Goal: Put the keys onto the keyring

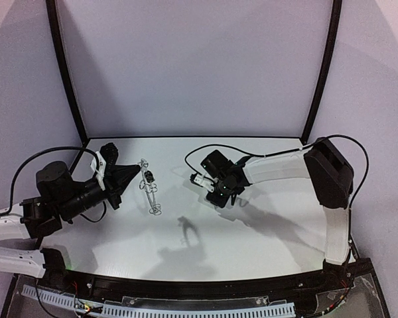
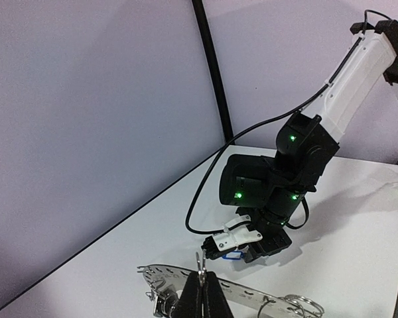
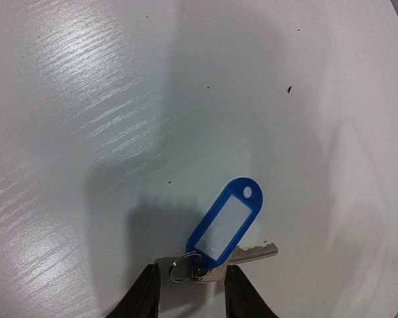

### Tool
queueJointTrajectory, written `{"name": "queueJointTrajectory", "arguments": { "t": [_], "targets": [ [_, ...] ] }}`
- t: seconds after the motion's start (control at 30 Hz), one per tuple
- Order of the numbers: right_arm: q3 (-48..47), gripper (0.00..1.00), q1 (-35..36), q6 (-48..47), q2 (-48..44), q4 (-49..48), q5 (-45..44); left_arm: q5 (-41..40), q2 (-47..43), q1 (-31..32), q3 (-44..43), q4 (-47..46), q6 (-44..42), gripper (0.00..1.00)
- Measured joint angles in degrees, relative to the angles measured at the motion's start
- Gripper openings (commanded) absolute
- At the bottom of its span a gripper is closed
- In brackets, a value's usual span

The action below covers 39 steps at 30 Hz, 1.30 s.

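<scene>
Left gripper (image 2: 202, 286) is seen clenched on the rim of the keyring (image 2: 252, 289), which is held off the table (image 1: 106, 238) at its left-centre and is viewed nearly edge-on from above. Small wire loops (image 2: 303, 305) are seen along its rim. Right gripper (image 3: 192, 295) is placed near the keyring, to its right and apart from it. Its jaws are part closed, one on each side of the key (image 3: 255, 252) at its ring end; whether the key is actually pinched cannot be told. A blue tag (image 3: 227, 222) is joined to the key by a small split ring (image 3: 180, 268). Tag and blade are pointed away from the fingers (image 3: 144, 295). Whether the key is lying on the table or lifted cannot be told.
</scene>
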State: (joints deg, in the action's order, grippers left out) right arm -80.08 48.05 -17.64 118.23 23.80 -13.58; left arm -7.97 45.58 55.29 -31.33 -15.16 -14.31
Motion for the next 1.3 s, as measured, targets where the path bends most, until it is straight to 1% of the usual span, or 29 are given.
{"name": "queueJointTrajectory", "arguments": {
  "t": [0.17, 0.4, 0.5, 0.6, 0.67, 0.93, 1.07, 1.17, 1.3],
  "targets": [
    [-0.55, 0.33, 0.01, -0.10, 0.44, -0.02, -0.86, 0.00, 0.00, 0.00, 0.00, 0.00, 0.19, 0.01],
    [-0.93, 0.23, 0.02, -0.40, 0.96, -0.21, -1.44, 0.00, 0.00, 0.00, 0.00, 0.00, 0.57, 0.01],
    [-1.14, 0.15, 0.08, -0.39, 1.18, -0.21, -1.64, 0.02, -0.02, 0.00, 0.00, 0.00, 0.79, 0.01],
    [-1.20, 0.04, 0.14, -0.50, 1.41, -0.05, -1.74, 0.02, -0.04, 0.00, 0.00, 0.00, 0.88, 0.01],
    [-1.27, 0.00, 0.26, -0.46, 1.61, -0.09, -1.97, 0.02, -0.10, 0.00, 0.00, 0.02, 1.00, 0.01],
    [-1.50, 0.00, 0.35, -0.28, 1.65, -1.14, -3.06, 0.19, -0.87, 0.00, 0.00, 0.09, 1.29, 0.01],
    [0.17, 0.00, 0.35, -0.16, 0.25, -3.06, -2.86, 0.50, -1.58, 0.00, 0.00, 0.15, 1.33, 0.01],
    [3.29, 0.00, 0.39, 0.15, -3.70, -4.89, -1.68, 0.77, -2.09, 0.00, 0.00, 0.17, 1.39, 0.01],
    [8.29, 0.00, 0.46, -0.10, -12.67, -9.16, 0.69, 1.12, -2.29, 0.00, 0.00, 0.17, 1.40, 0.01]
  ]
}}
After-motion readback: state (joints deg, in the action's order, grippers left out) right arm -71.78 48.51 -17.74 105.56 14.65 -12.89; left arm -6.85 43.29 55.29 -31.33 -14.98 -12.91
